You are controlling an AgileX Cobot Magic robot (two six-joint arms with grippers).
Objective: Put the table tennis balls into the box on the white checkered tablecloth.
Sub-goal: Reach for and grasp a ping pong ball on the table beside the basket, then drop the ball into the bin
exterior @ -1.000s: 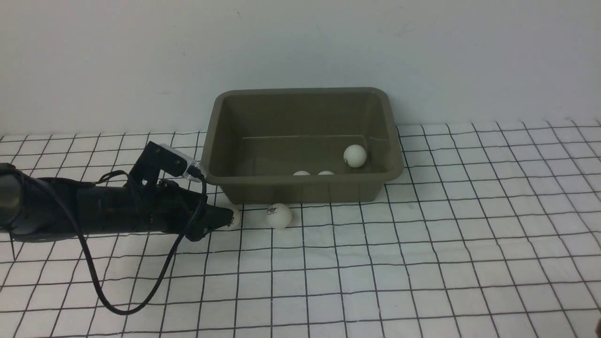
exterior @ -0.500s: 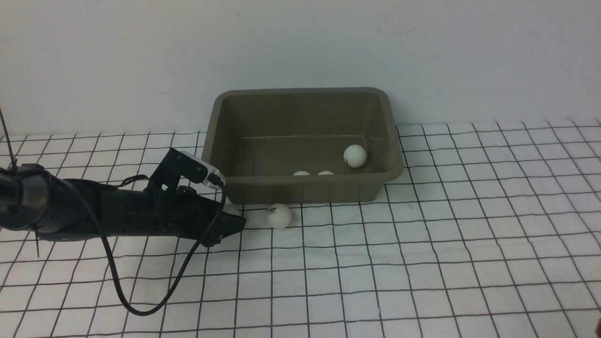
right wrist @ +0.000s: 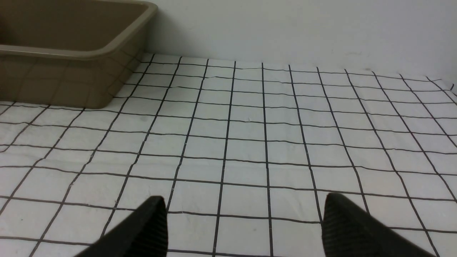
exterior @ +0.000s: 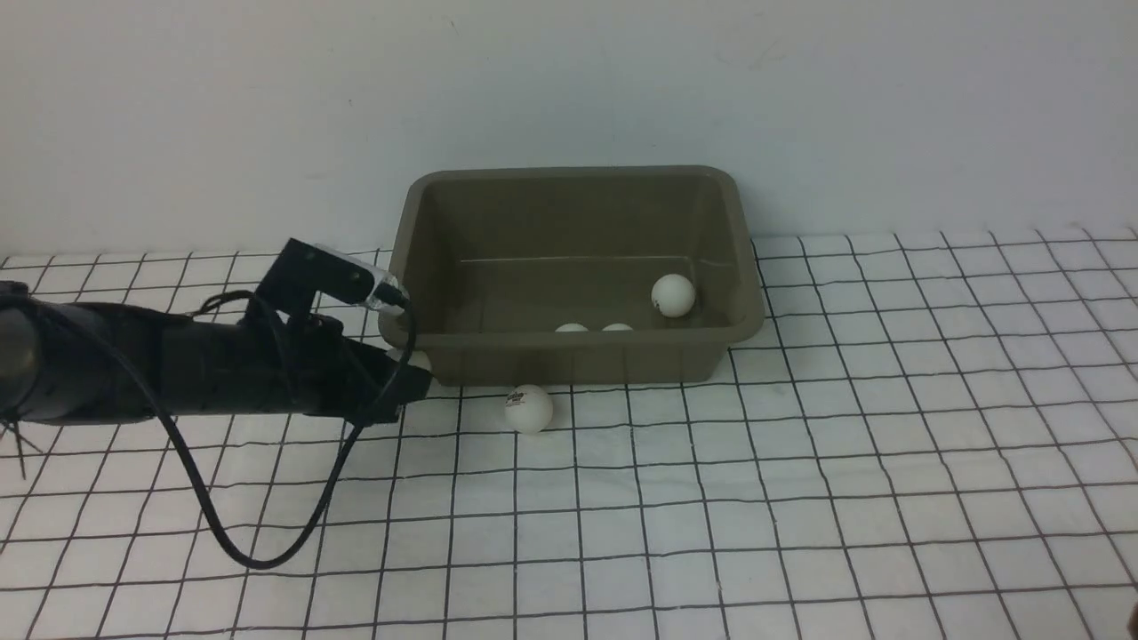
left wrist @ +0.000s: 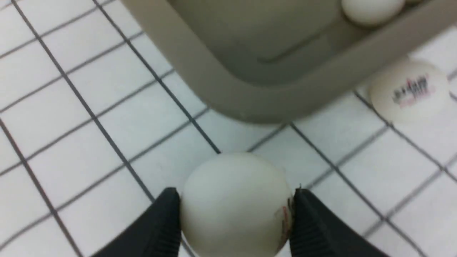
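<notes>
tablecloth [exterior: 800,498]: white checkered cloth, slightly wrinkled, under everything you've got out.
box [exterior: 569,363]: olive-grey, at the back by the wall.
left gripper [exterior: 411,380]: yours is clamped on 1 ball, just beside the box's front-left corner.
right gripper [right wrist: 244,200]: jaws wide apart, nothing between them, over bare cloth.
boxed balls [exterior: 672,294] [exterior: 571,328] [exterior: 616,327]: 3 inside, 1 toward the right, 2 half hidden behind the front wall.
loose ball [exterior: 528,408]: on the cloth just in front of the box.
held ball [left wrist: 235,203]: touching both fingertips.

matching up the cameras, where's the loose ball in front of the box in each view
Front: loose ball on the cloth, just before the box's near wall.
Left wrist: logo showing, just outside the box rim.
Right wrist: not in it.
Shared landmark: the box, in all three.
</notes>
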